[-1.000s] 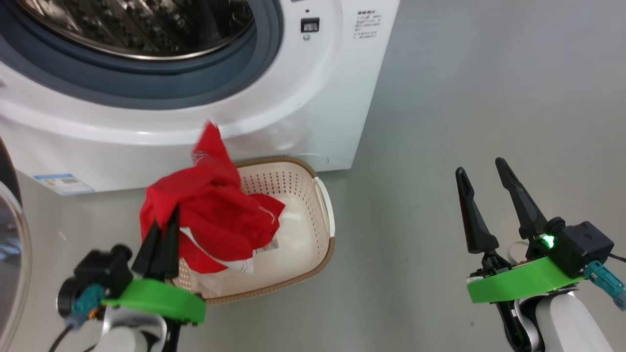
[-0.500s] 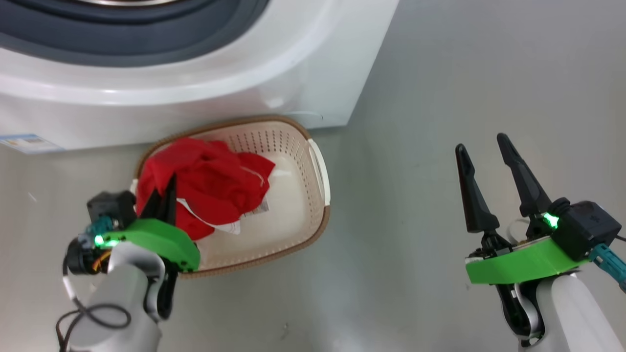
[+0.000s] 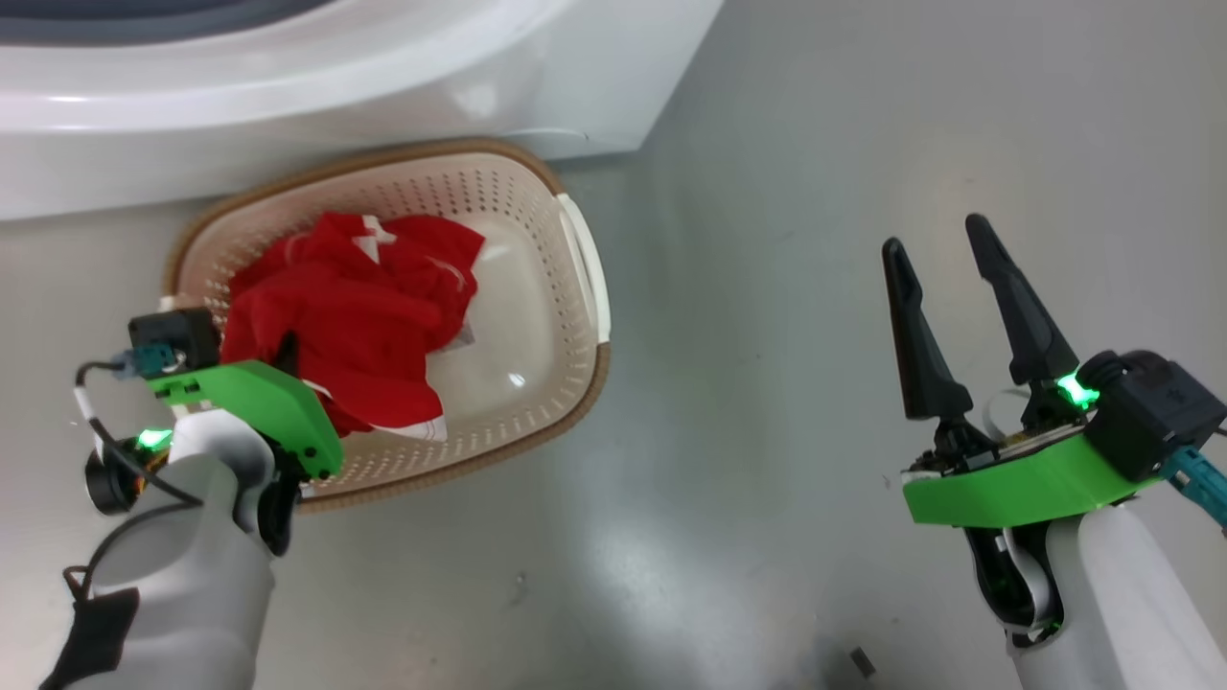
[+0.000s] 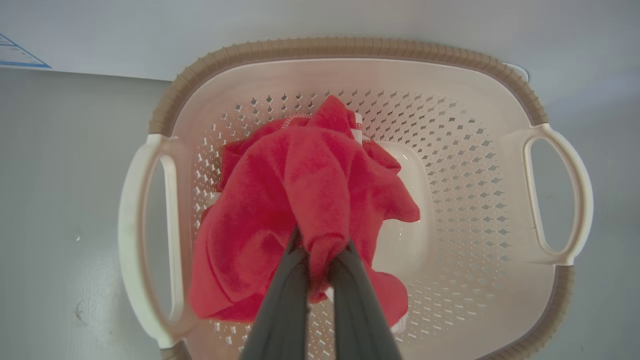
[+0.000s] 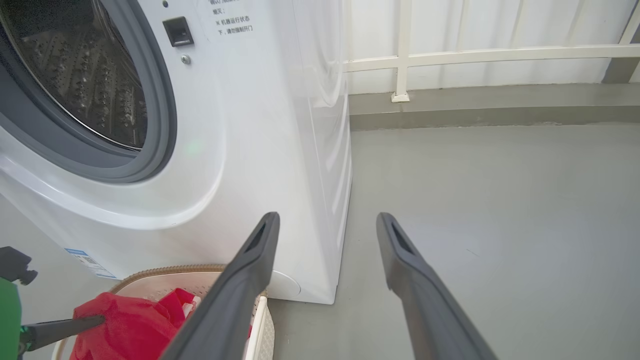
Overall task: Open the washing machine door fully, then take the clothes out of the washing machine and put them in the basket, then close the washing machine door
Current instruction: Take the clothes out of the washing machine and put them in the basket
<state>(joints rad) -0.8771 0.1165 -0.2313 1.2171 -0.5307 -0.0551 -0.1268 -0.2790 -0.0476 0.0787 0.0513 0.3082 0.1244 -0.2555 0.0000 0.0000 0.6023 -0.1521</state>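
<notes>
Head view: the basket [image 3: 561, 383] is sitting on the grey floor [image 3: 815, 192] at about 10 o'clock from the picture's middle. Its far rim is lying just beside the foot of the washing machine [image 3: 383, 67], which is running along 12 o'clock. The clothes [image 3: 364, 297] are lying bunched inside the basket, filling its 9 o'clock half. The 3 o'clock half of the basket's bottom is showing bare.

Left gripper [image 4: 322, 242] is reaching down into the basket from 7 o'clock. Left wrist view: its two fingers are standing narrow, nearly together, and are pinching a fold of the red fabric between their tips. The rest of the garment is draping down toward the basket's bottom. Cannot tell whether the pinched fold is hanging clear of it.

Right gripper [image 3: 935, 235] is hovering over bare floor at 4 o'clock, well apart from the basket, with its fingers spread wide and empty.

Right wrist view: the machine's steel drum [image 5: 85, 75] and grey rubber ring [image 5: 162, 125] are showing at 10 o'clock, uncovered.
</notes>
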